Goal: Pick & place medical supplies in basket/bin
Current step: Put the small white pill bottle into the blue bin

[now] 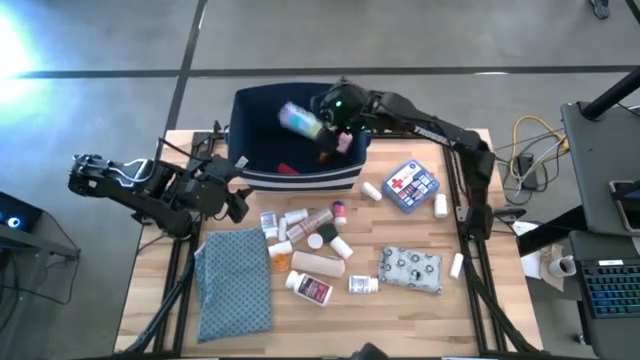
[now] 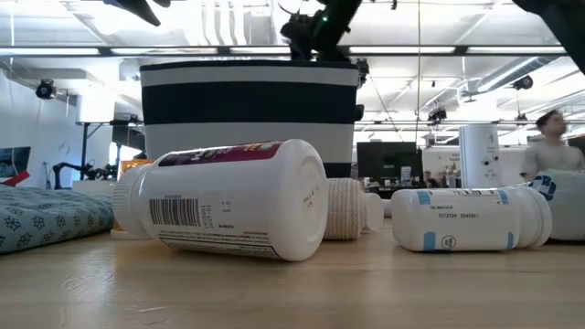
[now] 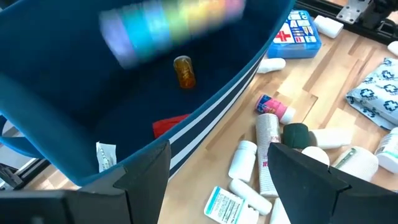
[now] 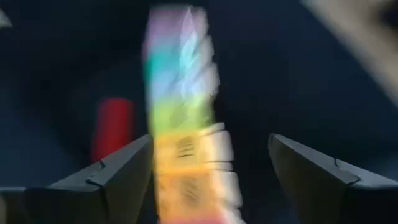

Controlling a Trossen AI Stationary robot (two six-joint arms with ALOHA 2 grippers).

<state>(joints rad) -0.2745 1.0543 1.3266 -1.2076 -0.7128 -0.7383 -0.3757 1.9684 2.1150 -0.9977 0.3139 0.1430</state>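
Right gripper [image 1: 335, 118] is hovering over the bin [image 1: 300, 178] at the worktop's far edge, jaws spread and empty, rainbow pill organizer [image 1: 299, 119] dropping free inside; left gripper [image 1: 232, 196] is waiting alongside, jaws open.

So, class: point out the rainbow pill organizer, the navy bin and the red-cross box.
Pill organizer [image 1: 300, 119]: high view, middle of its blurred rainbow body, over the bin.
Bin [image 1: 300, 177]: high view, striped near wall.
Red-cross box [image 1: 411, 185]: high view, centre of its lid.
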